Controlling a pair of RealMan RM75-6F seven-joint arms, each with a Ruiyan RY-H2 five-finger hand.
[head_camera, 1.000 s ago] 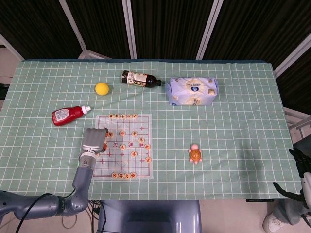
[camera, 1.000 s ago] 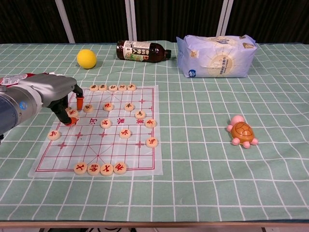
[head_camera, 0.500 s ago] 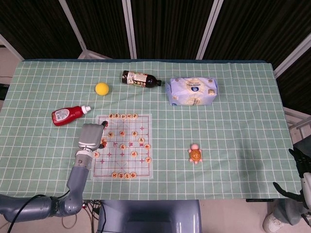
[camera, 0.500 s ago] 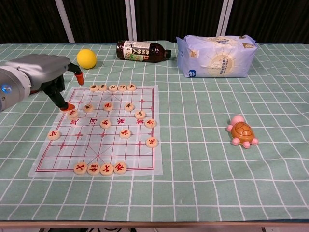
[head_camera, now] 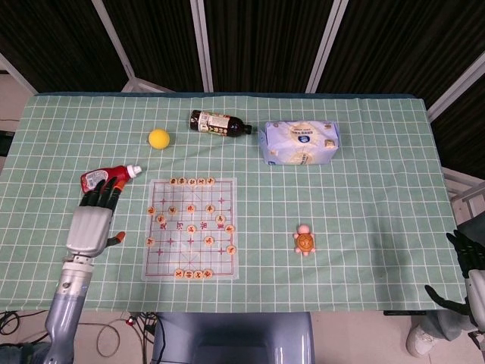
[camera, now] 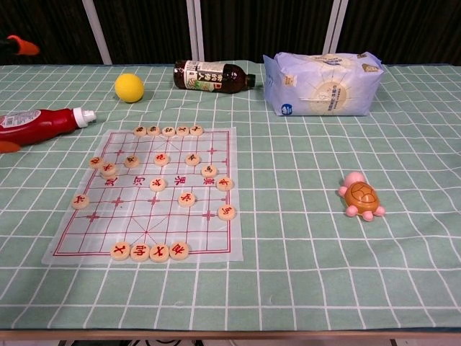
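Observation:
A thin chess board sheet (head_camera: 204, 258) lies on the green checked cloth, with several round wooden pieces (head_camera: 161, 219) scattered on it. My left hand (head_camera: 92, 221) hovers left of the board with its fingers spread and nothing in it. They point toward a red ketchup bottle (head_camera: 104, 180) just beyond them. In the chest view only the hand's orange fingertips (camera: 26, 47) show at the left edge, near the ketchup bottle (camera: 39, 120) and the board (camera: 86, 238). My right hand (head_camera: 464, 277) hangs off the table's right front corner, fingers apart and holding nothing.
A yellow ball (head_camera: 158, 138), a dark bottle on its side (head_camera: 218, 123) and a blue-white soft pack (head_camera: 300, 142) lie along the far side. A small toy turtle (head_camera: 304, 241) sits right of the board.
My left hand lifted off the pieces at the board's left edge and drew back to the left, leaving them on the board. It now hovers beside the ketchup bottle. The right hand has barely moved.

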